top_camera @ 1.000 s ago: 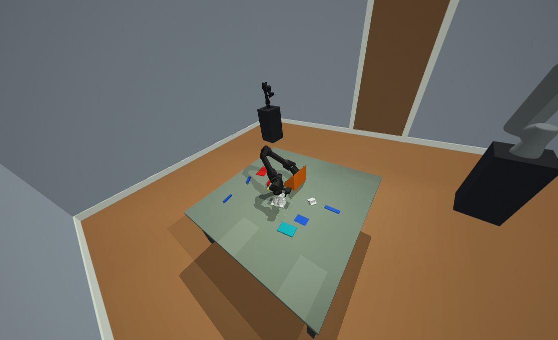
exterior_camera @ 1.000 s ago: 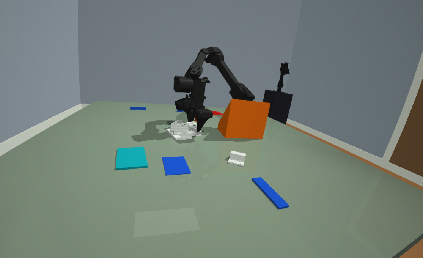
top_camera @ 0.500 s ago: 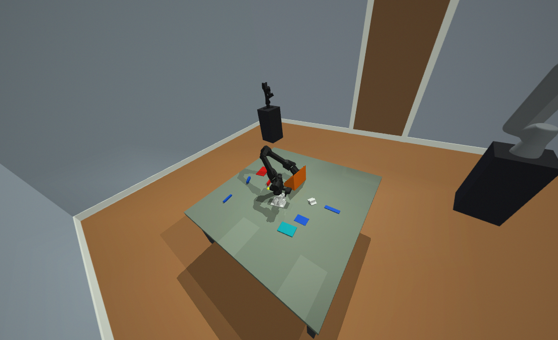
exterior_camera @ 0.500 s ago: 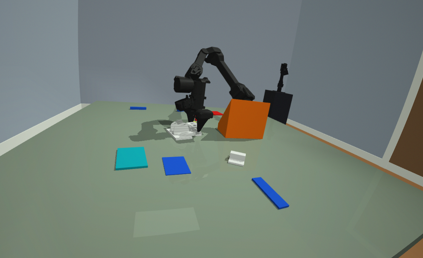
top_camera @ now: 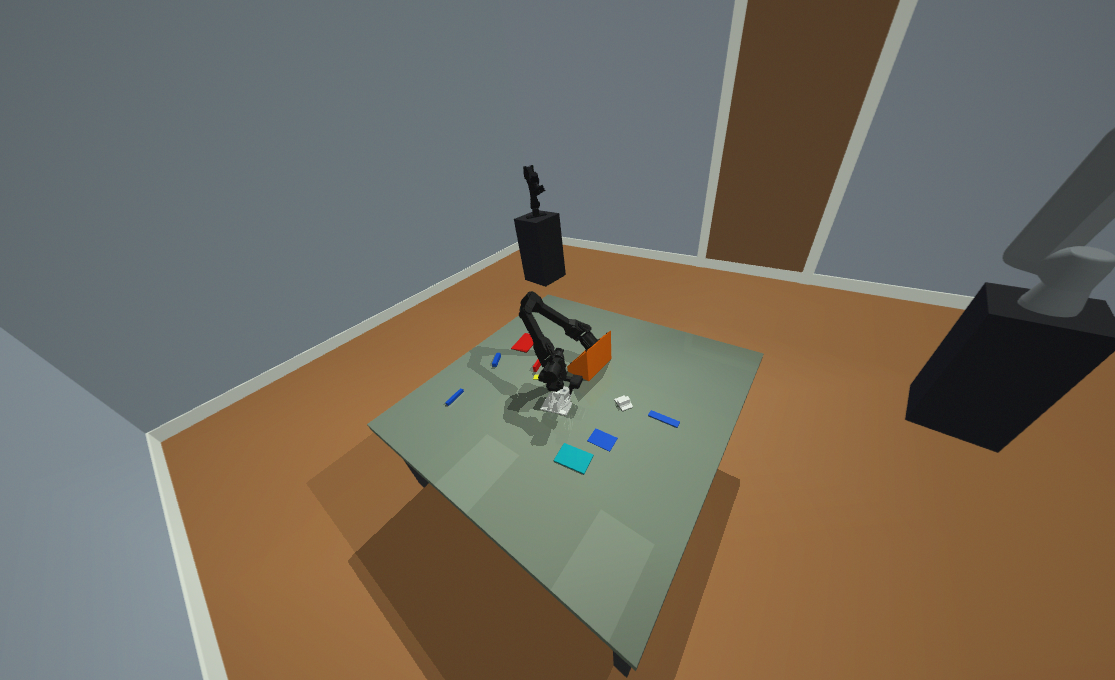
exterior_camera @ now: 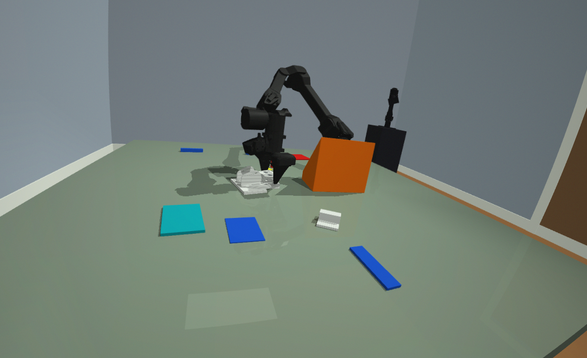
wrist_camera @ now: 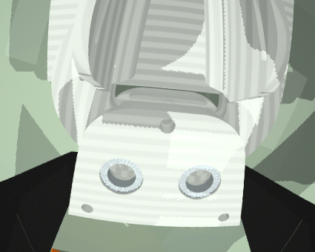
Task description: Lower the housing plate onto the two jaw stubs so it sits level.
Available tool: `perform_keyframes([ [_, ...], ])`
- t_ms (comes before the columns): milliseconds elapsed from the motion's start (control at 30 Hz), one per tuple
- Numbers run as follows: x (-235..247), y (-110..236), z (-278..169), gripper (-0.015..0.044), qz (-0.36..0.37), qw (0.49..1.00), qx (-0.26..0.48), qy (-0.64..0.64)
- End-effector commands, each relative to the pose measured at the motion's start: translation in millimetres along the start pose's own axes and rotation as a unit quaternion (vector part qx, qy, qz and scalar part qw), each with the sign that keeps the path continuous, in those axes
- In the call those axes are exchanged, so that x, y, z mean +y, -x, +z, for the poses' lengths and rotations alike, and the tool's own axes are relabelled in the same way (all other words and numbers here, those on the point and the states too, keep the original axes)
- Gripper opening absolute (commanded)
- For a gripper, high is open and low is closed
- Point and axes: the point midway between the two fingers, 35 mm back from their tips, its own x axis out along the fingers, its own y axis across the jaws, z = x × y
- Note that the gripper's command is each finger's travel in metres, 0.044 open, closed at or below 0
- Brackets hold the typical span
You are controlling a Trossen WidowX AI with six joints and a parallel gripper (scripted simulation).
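The white housing plate [wrist_camera: 156,148] has two ringed holes and is held between the two black fingers of my gripper [wrist_camera: 158,168] [exterior_camera: 270,176]. The gripper is shut on the plate's two sides. The white gripper base [top_camera: 556,408] [exterior_camera: 244,188] stands on the table just beneath, with its two ribbed white jaws [wrist_camera: 117,48] [wrist_camera: 216,48] beyond the plate in the wrist view. Grey rounded surfaces show inside both ringed holes. The plate is low over the rear of the base; whether it touches or sits fully down on the stubs cannot be told. The stubs' lower parts are hidden.
A large orange block [top_camera: 598,356] [exterior_camera: 342,166] stands close beside the gripper. A small white bracket [top_camera: 623,402] [exterior_camera: 329,220], a blue bar [top_camera: 663,418] [exterior_camera: 375,268], a blue square [top_camera: 602,439] [exterior_camera: 244,229] and a teal plate [top_camera: 573,458] [exterior_camera: 182,220] lie nearby.
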Motion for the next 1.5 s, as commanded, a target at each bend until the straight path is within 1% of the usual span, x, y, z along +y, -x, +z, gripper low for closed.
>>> perform_keyframes([
  [0, -0.5, -1.8, -0.8, 0.0351, -0.002, 1.0, 0.001, 0.004],
  [1467, -0.6, -10.3, -1.0, 0.0351, -0.002, 1.0, 0.001, 0.004],
])
